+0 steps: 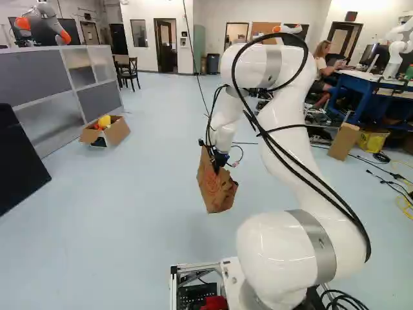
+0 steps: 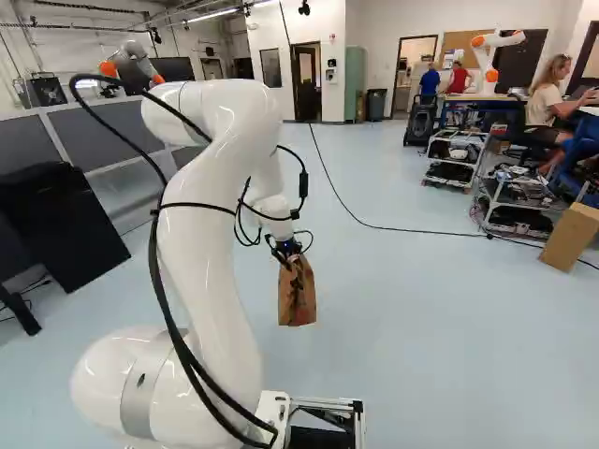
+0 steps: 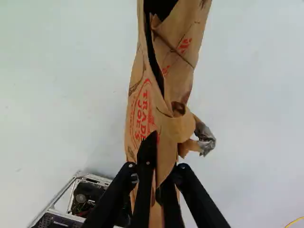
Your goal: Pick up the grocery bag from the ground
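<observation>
At the middle of the left base view my gripper point(image 1: 220, 163) points down at the top of the brown paper grocery bag point(image 1: 216, 187). The bag hangs from it, seemingly off the floor. In the right base view the bag point(image 2: 297, 295) hangs upright below the gripper point(image 2: 286, 251). Seen from the wrist, the gripper point(image 3: 158, 183) is shut on the bag's upper edge, one finger on each side of the paper. The bag point(image 3: 142, 109) stretches out ahead of the fingers, its mouth partly open, with a crumpled flap beside them.
A cardboard box point(image 1: 116, 131) with a yellow thing in it stands by the grey partition point(image 1: 39, 74). A black cable point(image 2: 374, 225) crosses the floor ahead. Carts point(image 2: 510, 196) and an upright cardboard piece point(image 2: 571, 236) stand at the right. Another robot point(image 2: 487, 56) is in the far background.
</observation>
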